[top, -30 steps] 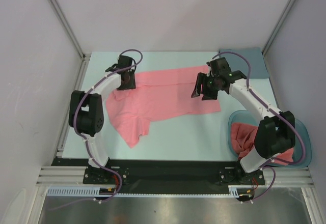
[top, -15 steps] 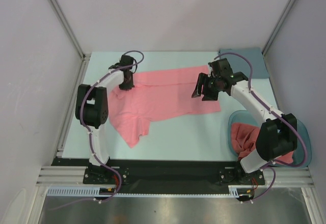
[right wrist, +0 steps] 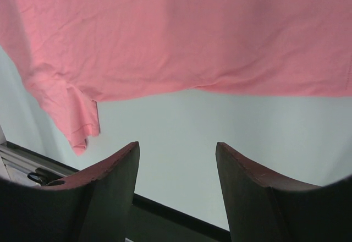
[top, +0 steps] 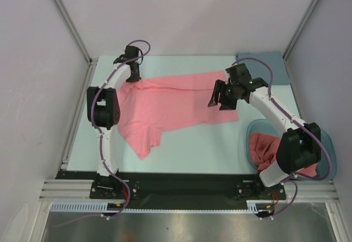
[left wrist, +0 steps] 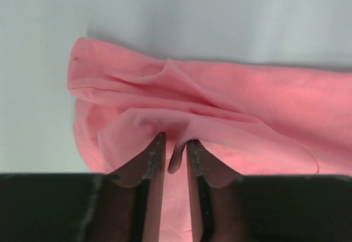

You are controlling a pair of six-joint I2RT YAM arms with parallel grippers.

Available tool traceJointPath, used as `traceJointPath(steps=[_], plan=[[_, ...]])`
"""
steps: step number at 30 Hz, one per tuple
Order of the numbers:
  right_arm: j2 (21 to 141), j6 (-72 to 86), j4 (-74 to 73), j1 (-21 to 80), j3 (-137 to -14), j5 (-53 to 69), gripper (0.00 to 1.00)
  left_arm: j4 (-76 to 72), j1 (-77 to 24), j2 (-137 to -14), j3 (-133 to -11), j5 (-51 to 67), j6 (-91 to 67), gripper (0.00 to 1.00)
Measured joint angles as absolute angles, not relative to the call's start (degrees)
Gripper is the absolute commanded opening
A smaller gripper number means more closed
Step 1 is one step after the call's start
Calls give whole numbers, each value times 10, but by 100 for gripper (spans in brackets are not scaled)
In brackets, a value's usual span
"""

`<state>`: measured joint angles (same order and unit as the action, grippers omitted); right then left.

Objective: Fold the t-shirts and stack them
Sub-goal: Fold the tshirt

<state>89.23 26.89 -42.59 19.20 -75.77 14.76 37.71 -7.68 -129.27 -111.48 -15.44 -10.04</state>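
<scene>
A salmon-pink t-shirt (top: 176, 107) lies spread across the pale table (top: 192, 148). Its far-left corner is bunched and pinched between the nearly closed fingers of the left gripper (left wrist: 175, 153). The right gripper (right wrist: 176, 168), jaws spread wide and empty, hangs above the shirt's right end. A second crumpled t-shirt (top: 263, 147) sits in the teal tub (top: 325, 143).

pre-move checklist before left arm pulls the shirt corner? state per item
1. Left gripper pinching a fold of the spread t-shirt: ok.
2. Right gripper holding fabric: not ok, open with nothing between its fingers.
3. Shirt flat on the table: not ok, bunched and wrinkled around the pinch.
4. Second t-shirt inside the teal tub, apart from the spread one: ok.
5. Number of layers in the pinch: cannot tell.
</scene>
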Motion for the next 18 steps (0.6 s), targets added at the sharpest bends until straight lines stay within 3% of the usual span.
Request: traceJointPath(steps=[6, 9, 13, 18], plan=[[892, 267, -430, 188, -758, 144, 64, 416, -73, -1353, -1193, -153, -94, 41], [892, 267, -430, 187, -758, 144, 64, 424, -73, -1359, -1208, -154, -94, 56], [892, 268, -430, 187, -758, 144, 64, 424, -73, -1344, -1196, -154, -99, 60], [892, 268, -430, 186, -758, 145, 64, 409, -73, -1289, -1114, -153, -111, 54]])
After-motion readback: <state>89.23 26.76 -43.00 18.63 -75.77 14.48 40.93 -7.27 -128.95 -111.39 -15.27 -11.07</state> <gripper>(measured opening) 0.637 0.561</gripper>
